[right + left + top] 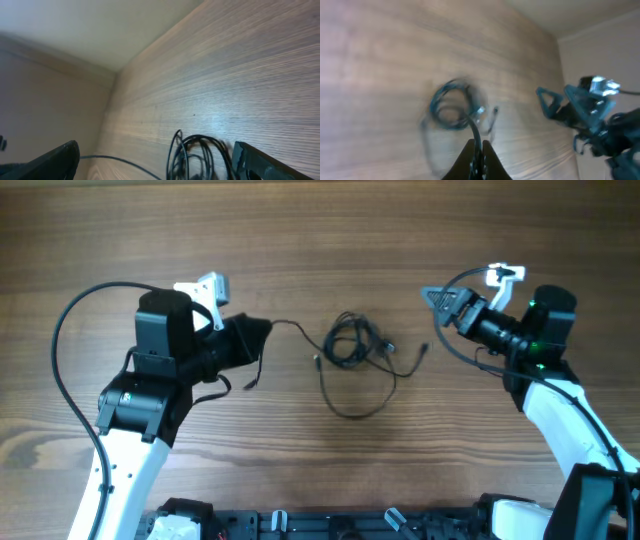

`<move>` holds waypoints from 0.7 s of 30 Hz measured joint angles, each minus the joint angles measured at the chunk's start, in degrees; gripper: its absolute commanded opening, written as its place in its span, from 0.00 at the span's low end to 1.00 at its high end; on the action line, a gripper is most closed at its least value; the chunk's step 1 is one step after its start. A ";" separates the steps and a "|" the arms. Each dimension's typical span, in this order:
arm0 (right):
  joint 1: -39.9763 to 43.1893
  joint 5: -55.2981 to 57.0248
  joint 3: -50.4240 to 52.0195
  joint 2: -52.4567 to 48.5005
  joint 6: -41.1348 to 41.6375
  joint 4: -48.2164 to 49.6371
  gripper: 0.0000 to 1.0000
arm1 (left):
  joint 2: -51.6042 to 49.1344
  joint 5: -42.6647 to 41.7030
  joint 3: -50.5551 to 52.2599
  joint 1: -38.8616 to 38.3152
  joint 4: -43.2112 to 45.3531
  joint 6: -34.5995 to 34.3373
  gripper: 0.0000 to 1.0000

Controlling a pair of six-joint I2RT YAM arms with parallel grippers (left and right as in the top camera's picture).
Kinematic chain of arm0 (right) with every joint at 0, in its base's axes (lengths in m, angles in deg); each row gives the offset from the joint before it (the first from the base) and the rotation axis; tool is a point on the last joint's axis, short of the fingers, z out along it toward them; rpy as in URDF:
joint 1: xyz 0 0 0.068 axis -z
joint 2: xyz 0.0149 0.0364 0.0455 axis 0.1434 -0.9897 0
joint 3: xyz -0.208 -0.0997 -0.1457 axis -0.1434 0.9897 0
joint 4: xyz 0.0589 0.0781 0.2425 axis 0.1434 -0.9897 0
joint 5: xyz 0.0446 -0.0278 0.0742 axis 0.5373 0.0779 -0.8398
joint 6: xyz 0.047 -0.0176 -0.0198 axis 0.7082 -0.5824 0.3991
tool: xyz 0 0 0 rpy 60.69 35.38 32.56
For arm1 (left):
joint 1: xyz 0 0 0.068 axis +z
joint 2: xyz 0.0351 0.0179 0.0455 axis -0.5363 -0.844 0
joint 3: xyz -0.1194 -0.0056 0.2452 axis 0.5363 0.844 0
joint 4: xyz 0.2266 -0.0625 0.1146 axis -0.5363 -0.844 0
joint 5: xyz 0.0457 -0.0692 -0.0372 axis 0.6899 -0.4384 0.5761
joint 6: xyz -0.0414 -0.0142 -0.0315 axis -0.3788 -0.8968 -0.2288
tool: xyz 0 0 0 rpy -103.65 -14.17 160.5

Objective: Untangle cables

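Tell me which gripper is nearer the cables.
Left. The left gripper is shut on a cord that runs out of the cables. The right gripper stands open on their other side, apart from them and touching none.

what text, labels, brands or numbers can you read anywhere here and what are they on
No text can be read in any view.
cables: no tags or print visible.
table: plain wood grain, no marks.
left arm: no legible label.
right arm: no legible label, only green lights.
The left wrist view is too blurred to show any fine print.
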 measured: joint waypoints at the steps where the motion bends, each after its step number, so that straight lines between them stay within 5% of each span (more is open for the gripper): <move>1: -0.26 -1.07 0.00 0.00 0.11 0.04 1.00 | 0.04 -1.38 -0.02 0.00 2.69 -0.20 0.04; 10: -17.66 -2.38 0.00 -0.02 -9.97 0.24 1.00 | 0.24 -14.12 0.17 0.00 30.97 -6.49 0.04; 19: -33.62 20.35 -0.02 -0.02 -18.23 9.60 0.99 | 0.42 -18.86 0.20 -2.58 36.52 -14.67 0.04; 21: -35.58 25.81 -0.02 -0.02 -18.80 10.16 0.89 | 0.42 -19.17 0.22 -4.55 39.17 -15.21 0.04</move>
